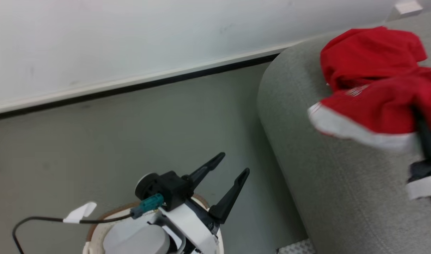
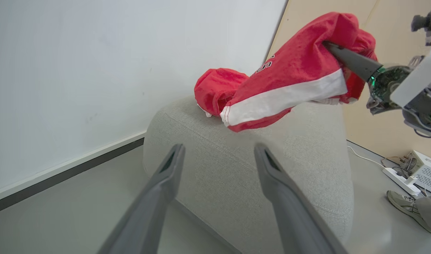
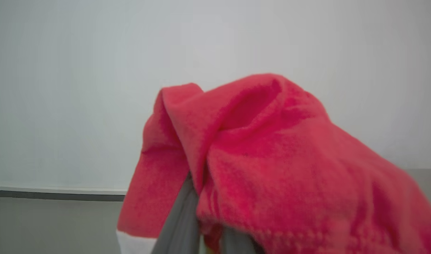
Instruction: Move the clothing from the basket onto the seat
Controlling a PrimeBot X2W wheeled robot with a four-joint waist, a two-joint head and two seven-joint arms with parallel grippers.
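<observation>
1. The light grey woven seat (image 1: pixel 342 183), rounded at its edges, stands on the smooth grey floor (image 1: pixel 113 148).
2. A plain red garment (image 1: pixel 367 53) lies bunched on the seat's top, near its rounded end.
3. A white-banded red garment (image 1: pixel 374 106) hangs over that top, and whether its hem touches is unclear.
4. Also on the floor are the cream basket (image 1: pixel 95 225), a white power strip (image 2: pixel 400 175) and a pale shoe (image 2: pixel 404 204).

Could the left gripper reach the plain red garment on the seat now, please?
Probably yes: the left gripper is open, only bare seat lies before the plain garment, though the right gripper's banded garment hangs close.
</observation>
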